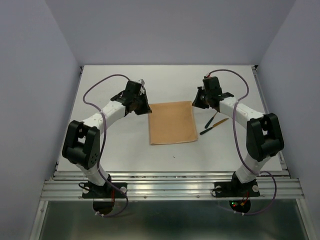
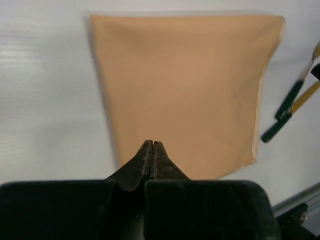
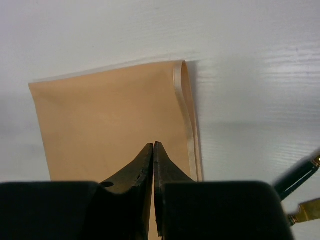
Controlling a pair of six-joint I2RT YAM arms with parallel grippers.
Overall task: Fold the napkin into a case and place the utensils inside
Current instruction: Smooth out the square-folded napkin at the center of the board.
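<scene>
Folded napkin (image 1: pixel 172 122) lies flat mid-counter; utensils (image 1: pixel 214 125) beside its right edge.
Pressed together and empty: left hand (image 2: pixel 152 145), right hand (image 3: pixel 153 146), by its far corners. Likely best: pinch both corners evenly, keep the fold square.

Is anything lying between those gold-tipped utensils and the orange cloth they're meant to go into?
Nothing visible does. Only a strip of bare table lies between the utensils and the napkin, off its right edge.

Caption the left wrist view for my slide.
Shut jaws over one edge of the peach napkin, flat on the white table; two green-handled utensils lie apart to its right.
</scene>
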